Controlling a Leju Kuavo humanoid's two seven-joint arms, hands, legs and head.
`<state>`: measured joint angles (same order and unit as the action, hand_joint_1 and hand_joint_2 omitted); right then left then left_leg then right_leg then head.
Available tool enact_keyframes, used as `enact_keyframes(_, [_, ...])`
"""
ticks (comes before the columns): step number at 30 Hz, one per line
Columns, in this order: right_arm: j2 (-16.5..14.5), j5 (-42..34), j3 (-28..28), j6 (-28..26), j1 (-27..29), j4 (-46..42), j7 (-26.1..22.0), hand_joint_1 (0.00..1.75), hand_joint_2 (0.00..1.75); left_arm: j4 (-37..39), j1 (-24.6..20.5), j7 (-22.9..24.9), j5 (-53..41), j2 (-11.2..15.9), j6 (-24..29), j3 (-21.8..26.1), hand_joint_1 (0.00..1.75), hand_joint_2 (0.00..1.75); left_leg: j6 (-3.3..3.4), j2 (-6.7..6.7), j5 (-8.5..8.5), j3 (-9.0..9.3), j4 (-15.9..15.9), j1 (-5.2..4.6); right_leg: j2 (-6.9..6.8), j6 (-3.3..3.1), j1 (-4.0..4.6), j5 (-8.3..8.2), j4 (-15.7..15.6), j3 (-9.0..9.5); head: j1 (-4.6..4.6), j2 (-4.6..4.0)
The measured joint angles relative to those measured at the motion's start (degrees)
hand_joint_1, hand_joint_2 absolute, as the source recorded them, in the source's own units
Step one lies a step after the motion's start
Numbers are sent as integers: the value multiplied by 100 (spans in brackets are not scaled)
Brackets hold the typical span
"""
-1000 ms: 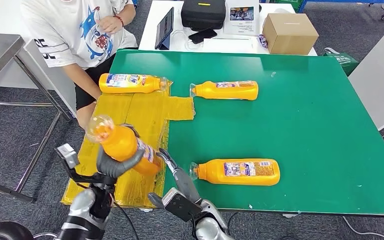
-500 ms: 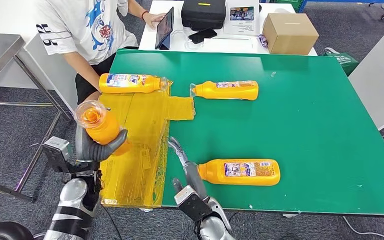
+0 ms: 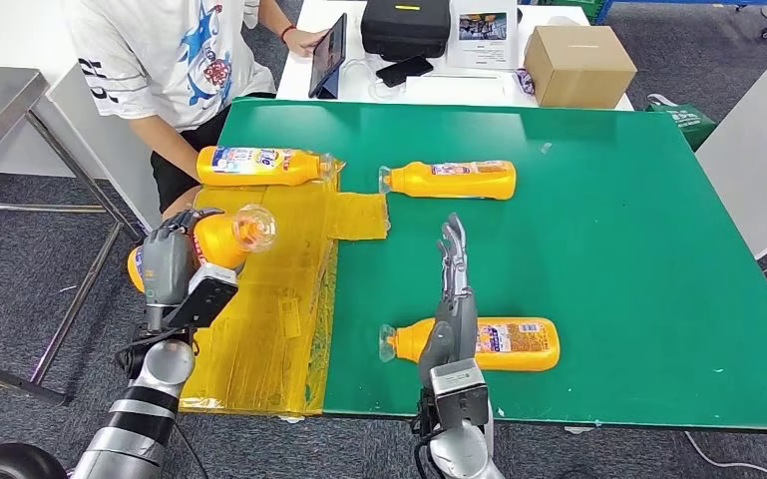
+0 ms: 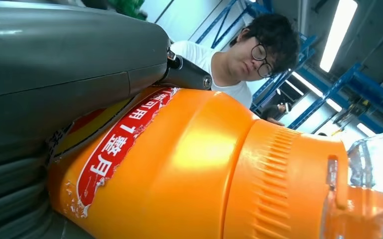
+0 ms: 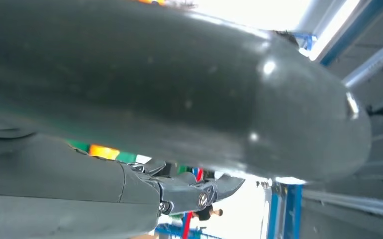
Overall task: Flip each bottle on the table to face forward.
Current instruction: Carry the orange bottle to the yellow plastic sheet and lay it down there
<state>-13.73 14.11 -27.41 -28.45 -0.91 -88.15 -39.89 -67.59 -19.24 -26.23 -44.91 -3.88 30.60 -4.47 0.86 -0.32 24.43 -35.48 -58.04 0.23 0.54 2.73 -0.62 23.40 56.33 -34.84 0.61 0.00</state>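
Your left hand [image 3: 172, 261] grips an orange bottle [image 3: 221, 236] around its body, lifted over the yellow mat [image 3: 279, 299] at the near-left corner of the green counter [image 3: 608, 249], with the clear cap [image 3: 254, 227] pointing toward the middle of the counter. In the left wrist view the red label [image 4: 114, 149] sits partly under your fingers, so the grip looks firm and the bottle should not slip while you turn it. Roll the wrist until the printed front faces up and forward, then lower the bottle flat onto the mat before you loosen the fingers; letting go early could send the round body rolling toward the counter edge. Your right hand [image 3: 454, 289] holds nothing, its fingers stretched straight and close together above the near bottle [image 3: 479, 342], which lies on its side on the green surface. Keep that hand raised and apart from that bottle until the left one is set down. Two more bottles lie on their sides farther back: one on the mat's far edge [image 3: 259, 166], one just beside it on the green [image 3: 454, 181]. A person [image 3: 175, 60] sits close to the far-left corner, so keep the swing tight.
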Motion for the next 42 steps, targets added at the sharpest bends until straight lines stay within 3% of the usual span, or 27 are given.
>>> enact_keyframes(5, [49, -24, 2, 24, -18, -56, 63, 0, 0, 996, -512, 670, -2185, 258, 199, -546, 175, 175, 0, -1, -1, -1, 0, 0, 0, 0, 0, -1, 1, 1, 1, 0])
enact_keyframes(8, [62, -31, 1, 258, -34, 20, 118, 0, 0, 1690, -864, 831, -2777, 427, 12, -933, 175, 175, -2, 2, -3, 0, 0, 0, 1, 0, 0, -3, 3, 1, 1, 0])
enact_keyframes(20, [62, -193, 13, 805, -65, 497, 142, 0, 0, 3282, -1710, 609, -2830, 1017, -1233, -1697, 175, 175, -5, 0, -4, -3, 0, 2, 1, 0, 1, -1, 7, 1, 2, 0])
enact_keyframes(33, [19, -201, 40, 914, -83, 751, 170, 0, 0, 3646, -1926, 462, -2505, 1149, -1496, -1814, 175, 175, -6, 2, -6, 4, 1, 2, 0, -1, 1, -2, 10, 7, 1, 0])
enact_keyframes(34, [11, -199, 40, 931, -85, 771, 177, 0, 0, 3652, -1926, 452, -2438, 1153, -1530, -1813, 167, 175, -6, 2, -6, 4, 1, 2, 0, -1, 1, -2, 10, 7, 1, 0])
enact_keyframes(37, [-16, -188, 39, 985, -95, 846, 207, 0, 0, 3660, -1925, 417, -2175, 1157, -1696, -1801, 38, 175, -6, 1, -6, 4, 1, 2, 0, -1, 1, -1, 11, 8, 0, 0])
enact_keyframes(38, [-21, -185, 38, 993, -103, 873, 217, 0, 0, 3661, -1921, 390, -2055, 1157, -1782, -1785, 1, 175, -6, 1, -6, 4, 1, 2, 0, -1, 0, -1, 11, 8, 1, 0])
enact_keyframes(42, [-53, -182, 25, 1047, -151, 1003, 249, 0, 0, 3659, -1847, 113, -1363, 1156, -2264, -1636, 0, 175, -6, -2, -6, 5, 1, 1, 0, -1, 0, -1, 10, 12, 1, 0])
